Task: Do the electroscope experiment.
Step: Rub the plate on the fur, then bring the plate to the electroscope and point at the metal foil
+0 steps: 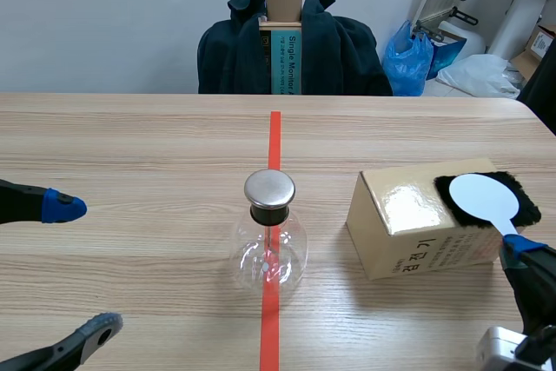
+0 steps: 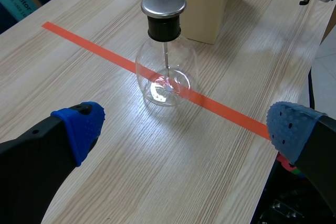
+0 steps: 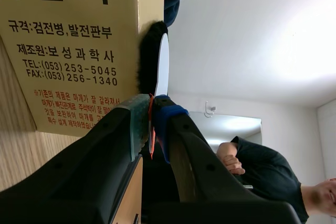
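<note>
**Layout**
- Electroscope: upright on the worktop, standing on the tape line with its metal cap uppermost.
- Box: near the electroscope, on the right arm's side, with the fur on top.
- Paddle: its white disc lies on the fur.

**Jaws**
- Right jaws: pinching the paddle's handle between the pads.
- Left jaws: spread wide and holding nothing, well above the worktop and short of the electroscope.

**Probable step:** charging the paddle on the fur before bringing it to the cap.

**Hazards**
- The grip sits at the handle's end. Rubbing force may pivot the paddle or pull it out.
- Nothing restrains the fur or the box. Drag may strip the fur off or push the box toward the glass.
- A hard approach to the cap may tip the electroscope.
- Contact from the left jaws would likely drain the charge.
</note>
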Robot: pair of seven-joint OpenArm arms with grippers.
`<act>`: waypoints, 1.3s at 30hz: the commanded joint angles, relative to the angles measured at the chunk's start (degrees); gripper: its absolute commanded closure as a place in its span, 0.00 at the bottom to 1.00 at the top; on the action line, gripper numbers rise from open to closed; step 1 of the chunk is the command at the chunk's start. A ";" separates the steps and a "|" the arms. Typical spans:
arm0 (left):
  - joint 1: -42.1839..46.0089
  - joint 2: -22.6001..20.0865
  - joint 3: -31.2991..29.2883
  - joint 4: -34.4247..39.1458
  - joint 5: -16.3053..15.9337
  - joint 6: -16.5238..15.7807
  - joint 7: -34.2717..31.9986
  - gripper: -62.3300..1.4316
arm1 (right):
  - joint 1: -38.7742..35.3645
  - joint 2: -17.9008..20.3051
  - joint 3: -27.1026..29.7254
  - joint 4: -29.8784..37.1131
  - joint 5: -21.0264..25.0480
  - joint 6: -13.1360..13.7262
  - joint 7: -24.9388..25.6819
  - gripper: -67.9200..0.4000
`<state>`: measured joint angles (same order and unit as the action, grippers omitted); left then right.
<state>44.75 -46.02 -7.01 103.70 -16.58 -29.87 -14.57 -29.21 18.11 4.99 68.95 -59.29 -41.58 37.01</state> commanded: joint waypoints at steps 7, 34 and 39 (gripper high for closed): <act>-0.48 0.42 0.11 0.35 -0.50 -0.11 -0.55 0.00 | 0.83 1.77 3.10 6.34 4.92 -3.28 0.22 0.98; -1.16 3.58 0.13 0.15 0.28 -0.13 5.81 0.51 | 21.29 9.51 10.49 32.46 18.88 -3.28 -6.16 0.98; -5.84 5.05 2.08 -2.62 0.26 -0.33 6.91 0.95 | 23.89 9.53 10.49 32.65 19.76 -2.78 -6.25 0.98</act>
<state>40.80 -41.25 -5.76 101.89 -15.66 -30.11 -6.94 -6.50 26.39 15.35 100.90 -40.38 -41.56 31.18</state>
